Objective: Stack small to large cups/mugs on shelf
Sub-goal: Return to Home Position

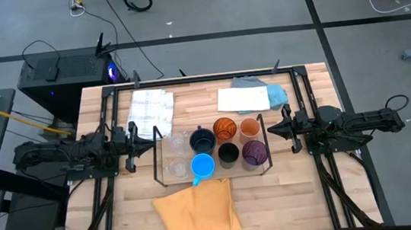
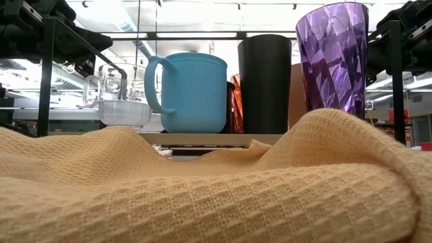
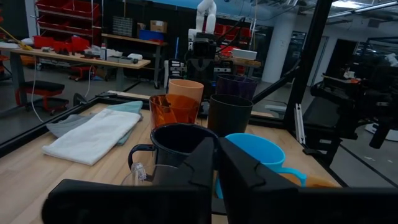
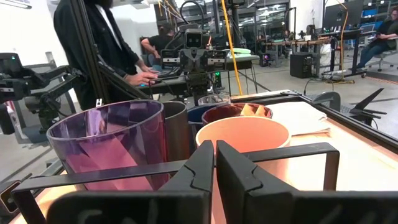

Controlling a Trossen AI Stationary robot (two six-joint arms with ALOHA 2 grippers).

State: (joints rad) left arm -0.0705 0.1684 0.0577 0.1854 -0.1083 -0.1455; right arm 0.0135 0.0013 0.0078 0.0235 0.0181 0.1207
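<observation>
While both arms flank the table (image 1: 124, 211), the high view puts the shelf (image 1: 156, 160) between left gripper (image 1: 141, 141) and right gripper (image 1: 274, 131), long axis running one to the other, neither nearer. Low view: mug (image 2: 192, 91), black cup (image 2: 264, 84), purple cup (image 2: 334, 61) upright on it behind a cloth (image 2: 202, 196). Left wrist: fingers (image 3: 202, 168) pressed together, empty. Right wrist: likewise; a person (image 4: 93, 43) beyond.

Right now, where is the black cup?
In the high view, the black cup stands on the shelf, between the blue mug on its left and the purple cup.
</observation>
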